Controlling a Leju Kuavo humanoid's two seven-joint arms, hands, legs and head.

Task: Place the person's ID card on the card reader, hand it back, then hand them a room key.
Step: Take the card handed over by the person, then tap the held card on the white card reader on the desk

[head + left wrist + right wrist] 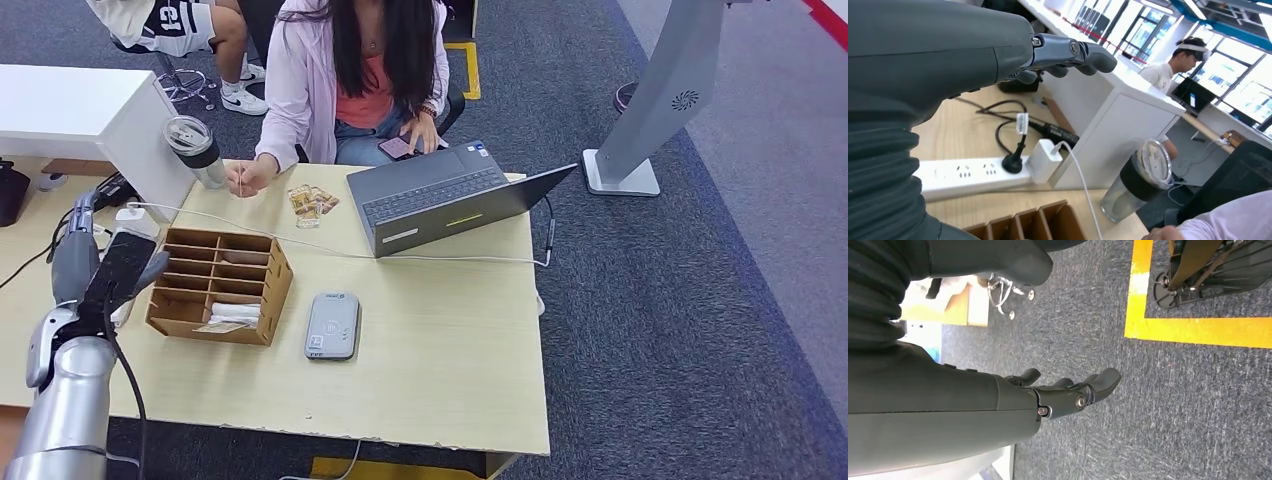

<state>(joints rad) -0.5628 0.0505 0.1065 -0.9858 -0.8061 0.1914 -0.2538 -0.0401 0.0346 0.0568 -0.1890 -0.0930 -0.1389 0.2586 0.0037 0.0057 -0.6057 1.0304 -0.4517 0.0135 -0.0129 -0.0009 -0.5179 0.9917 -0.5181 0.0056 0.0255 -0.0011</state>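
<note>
Left hand (118, 270) hovers beside cardboard organizer (219, 285) holding white cards (235, 313).

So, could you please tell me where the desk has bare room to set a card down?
The bare patch runs right of the card reader to the table edge, in front of the laptop. The left hand, organizer and cables crowd the left side.

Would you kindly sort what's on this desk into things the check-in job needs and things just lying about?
Job: card reader; cardboard organiser holding white cards; left hand, raised beside it.
Lying about: laptop; tumbler; power strip.
</note>
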